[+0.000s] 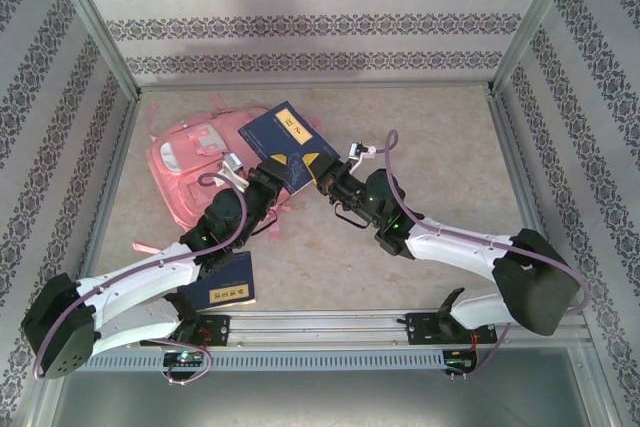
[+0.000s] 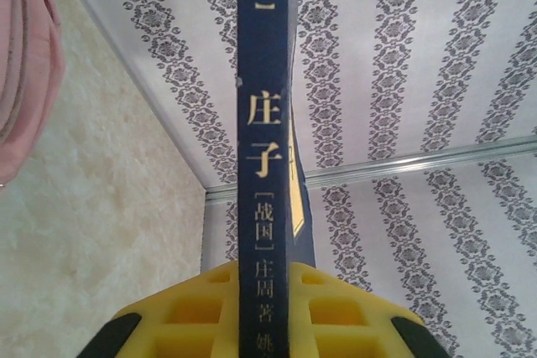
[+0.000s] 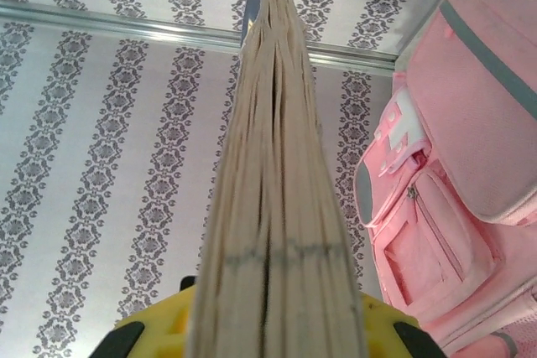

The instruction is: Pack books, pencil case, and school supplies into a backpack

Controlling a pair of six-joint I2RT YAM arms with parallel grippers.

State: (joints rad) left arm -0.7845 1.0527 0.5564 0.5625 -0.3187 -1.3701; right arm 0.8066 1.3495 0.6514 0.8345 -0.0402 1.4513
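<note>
L arm (image 1: pixel 140 277), R arm (image 1: pixel 460 242) stretched fwd, converging, L fingers (image 2: pixel 185 316), R fingers (image 3: pixel 159 324) clamped on book (image 1: pixel 285 137)

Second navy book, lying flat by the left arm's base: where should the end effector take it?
Probably its right edge, approached from the right: the navy book lies flat and thin on the table, and the left arm covers its left side, leaving that edge exposed.

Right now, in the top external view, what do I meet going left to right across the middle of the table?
pink backpack → left gripper → navy book, gripped at both edges → right gripper
</note>
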